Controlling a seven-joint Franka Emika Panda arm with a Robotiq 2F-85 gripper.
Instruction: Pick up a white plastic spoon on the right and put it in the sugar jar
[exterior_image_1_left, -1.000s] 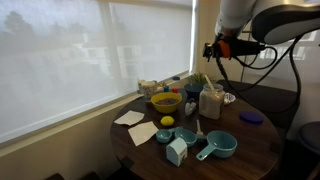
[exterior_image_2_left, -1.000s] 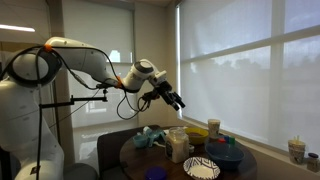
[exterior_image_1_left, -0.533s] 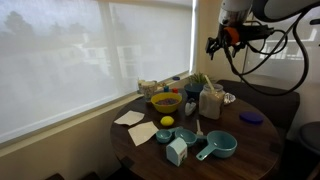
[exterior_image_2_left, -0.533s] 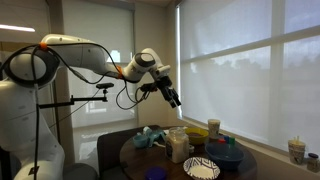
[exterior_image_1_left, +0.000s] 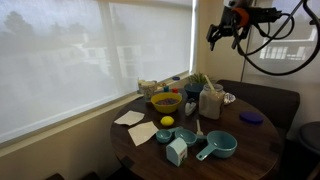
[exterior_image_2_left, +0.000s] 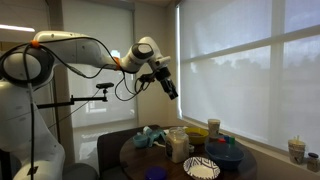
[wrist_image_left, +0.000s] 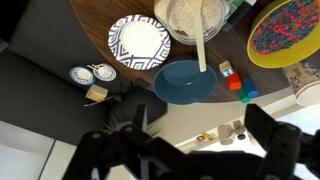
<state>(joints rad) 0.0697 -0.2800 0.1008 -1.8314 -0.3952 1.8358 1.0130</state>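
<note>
- While the arm hangs high over the round tabletop (exterior_image_1_left: 255, 152) in an exterior view, the pincer (exterior_image_1_left: 224, 30) sits at 1 o'clock in the frame, well apart from everything below.
- On that tabletop the sugar jar (exterior_image_1_left: 210, 101) stands at 3 o'clock from the yellow bowl (exterior_image_1_left: 165, 101), with the teal measuring cups (exterior_image_1_left: 217, 147) at the jar's 6 o'clock.
- Print on the small carton (exterior_image_1_left: 177, 151) is too small to read.
- In an exterior view from another side, the pincer (exterior_image_2_left: 171, 87) points toward 5 o'clock, high above the sugar jar (exterior_image_2_left: 178, 146).
- In the wrist view the pincer (wrist_image_left: 185, 142) is spread wide with nothing between its fingers.
- The sugar jar (wrist_image_left: 195, 15) lies at 12 o'clock, and the white plastic spoon (wrist_image_left: 201, 45) rests in it.
- The spoon's handle leans toward 6 o'clock over the blue bowl (wrist_image_left: 180, 86).
- A striped plate (wrist_image_left: 140, 42) sits at the jar's 8 o'clock.
</note>
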